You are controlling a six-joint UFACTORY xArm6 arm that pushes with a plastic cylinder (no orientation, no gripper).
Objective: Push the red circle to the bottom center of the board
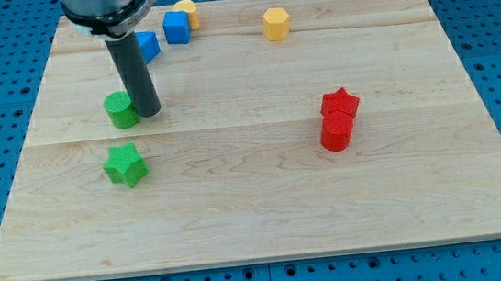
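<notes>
no claw on this rig, so no jaw state to tell; my tip [147,112] sits just right of the green circle [120,110], touching or nearly so. the red circle [336,133] lies well to the view's right of that green circle, touching the red star [340,103] above it.

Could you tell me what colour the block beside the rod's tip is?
Green, seen in the camera view, left of my tip.

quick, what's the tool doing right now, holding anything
No jaws to open or close: my tip holds nothing, resting beside the green cylinder, on its right in the view.
</notes>
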